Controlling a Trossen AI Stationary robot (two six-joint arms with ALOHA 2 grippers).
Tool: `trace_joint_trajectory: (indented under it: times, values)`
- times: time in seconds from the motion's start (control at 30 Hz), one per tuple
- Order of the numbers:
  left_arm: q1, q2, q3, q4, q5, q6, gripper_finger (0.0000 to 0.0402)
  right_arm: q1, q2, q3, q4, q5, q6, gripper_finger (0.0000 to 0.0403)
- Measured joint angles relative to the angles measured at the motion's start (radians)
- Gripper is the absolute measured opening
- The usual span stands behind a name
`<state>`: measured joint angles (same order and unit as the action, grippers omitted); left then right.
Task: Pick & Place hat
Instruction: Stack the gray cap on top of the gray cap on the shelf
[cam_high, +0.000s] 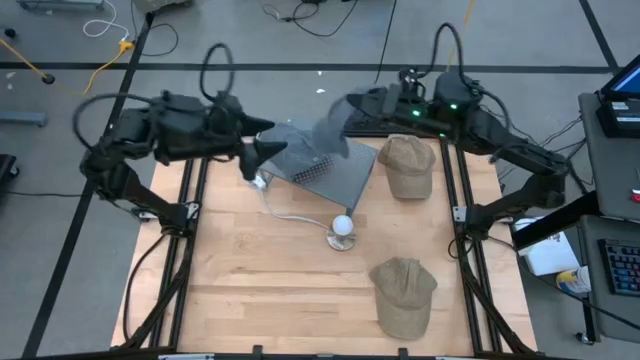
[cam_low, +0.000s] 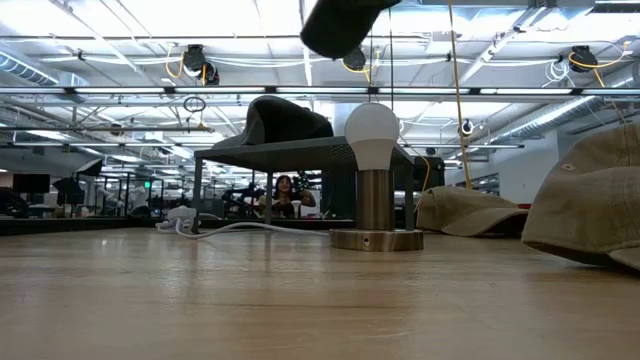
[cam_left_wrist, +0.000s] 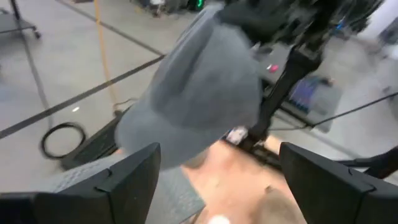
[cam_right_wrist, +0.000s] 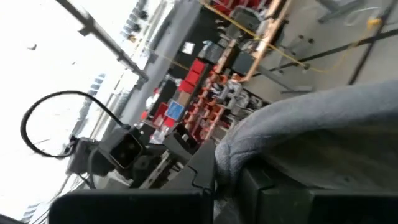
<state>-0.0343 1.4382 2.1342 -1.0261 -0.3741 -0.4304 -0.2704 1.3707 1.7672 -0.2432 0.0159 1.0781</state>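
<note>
Overhead, we see the right gripper (cam_high: 357, 96) clamped on a blurred grey hat (cam_high: 330, 132) above the metal stand (cam_high: 335, 175). Our left gripper (cam_high: 262, 150) hangs wide open nearby, over a wooden table (cam_high: 250, 290) in a workshop.

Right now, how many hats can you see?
3. A grey hat is held up in the right gripper above the metal stand. One tan hat lies right of the stand. Another tan hat lies near the table's front edge. None seems hidden.
</note>
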Motion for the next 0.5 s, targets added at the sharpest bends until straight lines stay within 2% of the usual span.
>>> trace_joint_trajectory:
  times: [0.23,0.5]
  values:
    - [-0.001,-0.039,0.0,0.053,0.031,0.006,0.0333,-0.056,0.145,0.0,0.194,-0.098,0.002,0.0016]
    - [0.0,-0.051,0.0,0.051,0.067,0.006,0.0328,-0.103,0.32,0.0,0.461,-0.146,0.035,0.0016]
